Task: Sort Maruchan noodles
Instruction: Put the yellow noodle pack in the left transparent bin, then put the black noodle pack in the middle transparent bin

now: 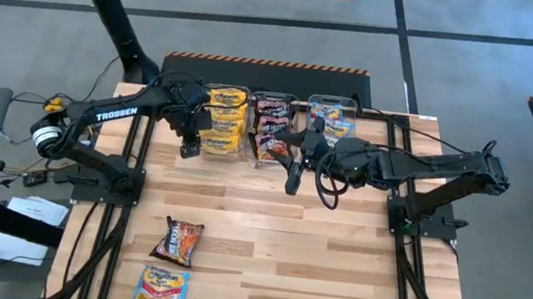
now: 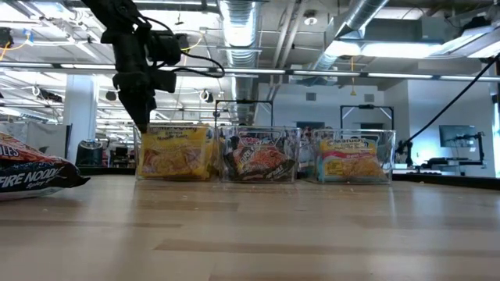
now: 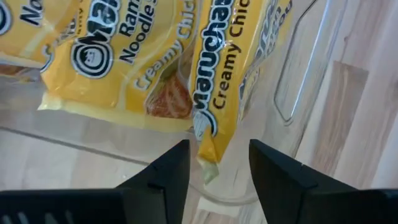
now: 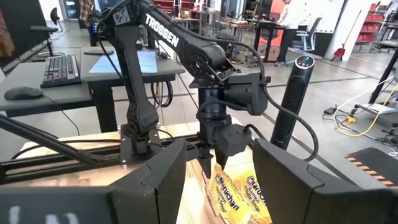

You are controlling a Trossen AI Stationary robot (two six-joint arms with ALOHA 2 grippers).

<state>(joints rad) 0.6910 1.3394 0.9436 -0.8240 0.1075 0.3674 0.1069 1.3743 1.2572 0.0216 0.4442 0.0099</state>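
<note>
Three clear bins stand in a row at the table's far side. Yellow Maruchan noodles (image 1: 223, 119) fill the left bin, dark ones (image 1: 272, 128) the middle bin, light blue ones (image 1: 331, 118) the right bin. My left gripper (image 3: 214, 168) is open, pointing steeply down over the left bin's near corner. The upper corner of an upright yellow packet (image 3: 214, 106) stands between its fingers, and I see no touch. My right gripper (image 4: 214, 177) hovers open and level, high over the table near the middle bin, with nothing between its fingers.
A dark packet (image 1: 179, 241) and a light blue and orange packet (image 1: 160, 288) lie flat near the table's near left corner. The left bin's clear wall (image 3: 292, 74) stands right beside my left gripper's fingers. Bare wood stretches across the table's middle and right.
</note>
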